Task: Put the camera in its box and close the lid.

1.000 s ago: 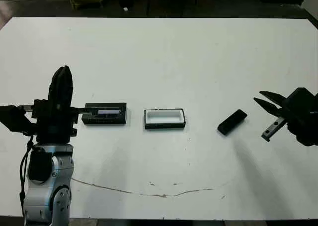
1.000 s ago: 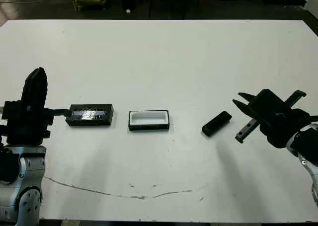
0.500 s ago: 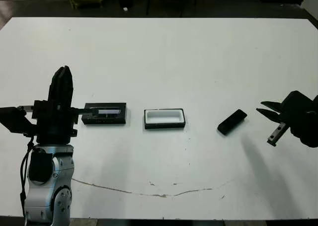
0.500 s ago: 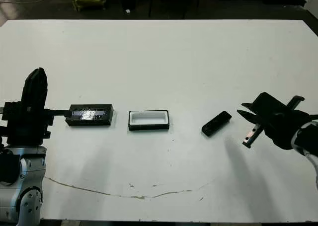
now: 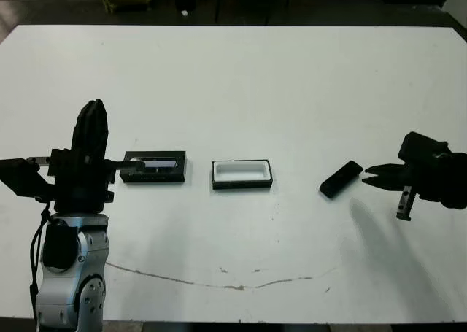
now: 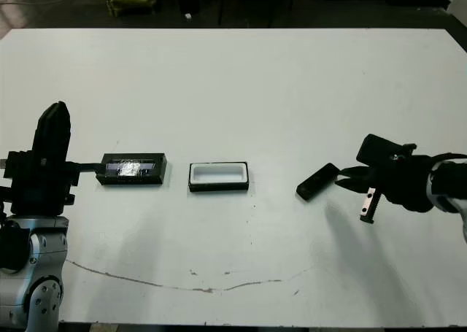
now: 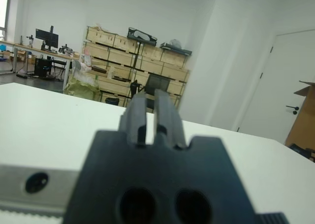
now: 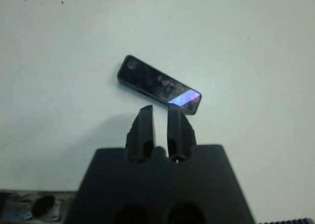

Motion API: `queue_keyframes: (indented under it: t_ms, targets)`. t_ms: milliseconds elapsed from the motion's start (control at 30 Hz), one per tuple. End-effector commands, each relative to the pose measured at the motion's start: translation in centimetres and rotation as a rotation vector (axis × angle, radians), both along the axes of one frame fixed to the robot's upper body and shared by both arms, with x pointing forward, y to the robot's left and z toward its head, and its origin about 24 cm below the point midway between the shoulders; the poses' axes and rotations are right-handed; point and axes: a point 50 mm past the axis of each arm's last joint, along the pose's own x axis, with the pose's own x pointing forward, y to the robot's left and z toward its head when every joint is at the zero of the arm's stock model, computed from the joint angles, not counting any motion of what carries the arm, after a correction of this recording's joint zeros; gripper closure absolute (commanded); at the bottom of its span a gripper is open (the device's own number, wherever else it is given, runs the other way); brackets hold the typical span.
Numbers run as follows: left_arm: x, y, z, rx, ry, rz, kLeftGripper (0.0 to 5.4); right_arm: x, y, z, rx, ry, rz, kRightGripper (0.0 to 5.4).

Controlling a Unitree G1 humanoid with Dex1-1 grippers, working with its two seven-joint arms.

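Black slim bar-shaped camera (image 5: 341, 179) lies loose on the white bench (image 5: 241, 76) — right gripper (image 6: 341, 179) fingers narrow, empty; white-lined box (image 5: 241, 174) empty, glossy-strip lid (image 5: 154, 166) off; left gripper (image 7: 148, 108) narrow

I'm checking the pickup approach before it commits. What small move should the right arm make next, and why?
Probably open the right gripper and ease it forward over the camera. Its fingers stand nearly together just short of the camera, which lies flat and untouched on the table, right of the empty box.
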Motion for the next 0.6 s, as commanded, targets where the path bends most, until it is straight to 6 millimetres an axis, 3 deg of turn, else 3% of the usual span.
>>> queue_keyframes:
  t_ms: [33, 600]
  targets:
    - [-0.2, 0.1, -0.6, 0.003, 0.031, 0.014, 5.39, 0.1, -0.3, -0.4, -0.052, 0.034, 0.008, 5.40]
    - [-0.2, 0.2, -0.7, 0.006, 0.027, 0.016, 5.39, 0.8, -1.9, -2.1, -0.132, 0.097, -0.015, 5.40]
